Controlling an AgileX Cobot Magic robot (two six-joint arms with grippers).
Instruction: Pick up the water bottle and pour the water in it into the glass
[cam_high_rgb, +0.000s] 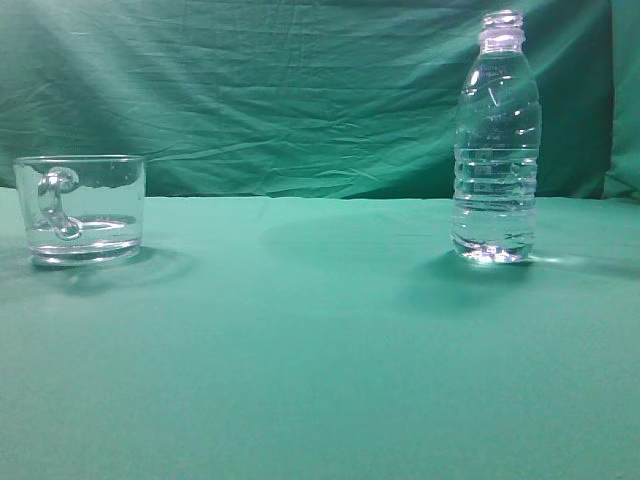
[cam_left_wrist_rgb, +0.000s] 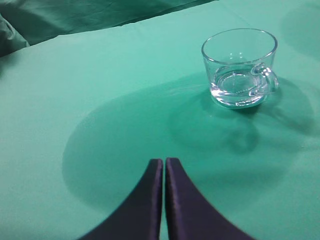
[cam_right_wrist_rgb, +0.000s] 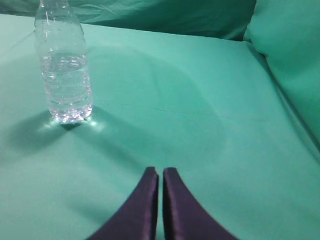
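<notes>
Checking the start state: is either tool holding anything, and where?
Nothing is held. Both tools are shut and empty; bottle and glass stand untouched.

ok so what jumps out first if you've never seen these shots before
The water bottle stands upright and uncapped on the right of the green cloth, partly filled. Far left sits the glass, a short mug with its handle facing the exterior camera. Each wrist view shows a dark gripper closed and apart from both: left gripper, right gripper.

Clear ribbed water bottle (cam_high_rgb: 496, 150), clear glass (cam_high_rgb: 85, 208), green cloth (cam_high_rgb: 320, 350), seemingly dark-purple jaws
</notes>
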